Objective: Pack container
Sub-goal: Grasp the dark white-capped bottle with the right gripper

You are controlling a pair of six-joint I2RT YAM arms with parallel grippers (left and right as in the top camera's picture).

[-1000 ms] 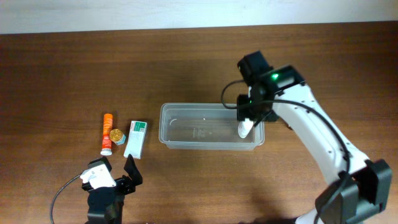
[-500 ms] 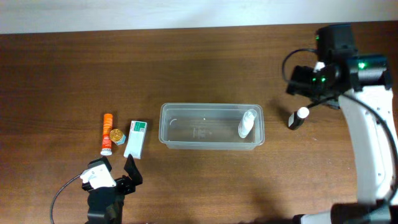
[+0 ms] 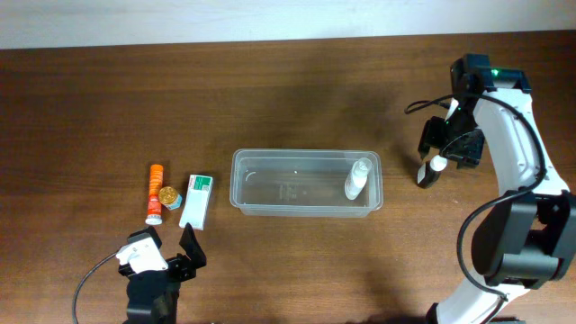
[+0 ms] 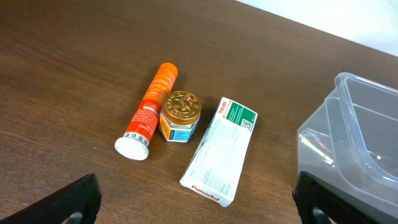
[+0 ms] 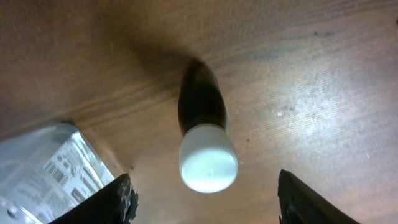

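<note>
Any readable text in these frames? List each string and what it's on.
"Panadol": red print along the near end of the carton; small, so likely rather than certain.
Other carton print: too small to read.
Orange tube: print along its side, too blurred to read.
Gold-lidded jar: embossed lid and blue label, unreadable.
Container, dark bottle: no text shows.
</note>
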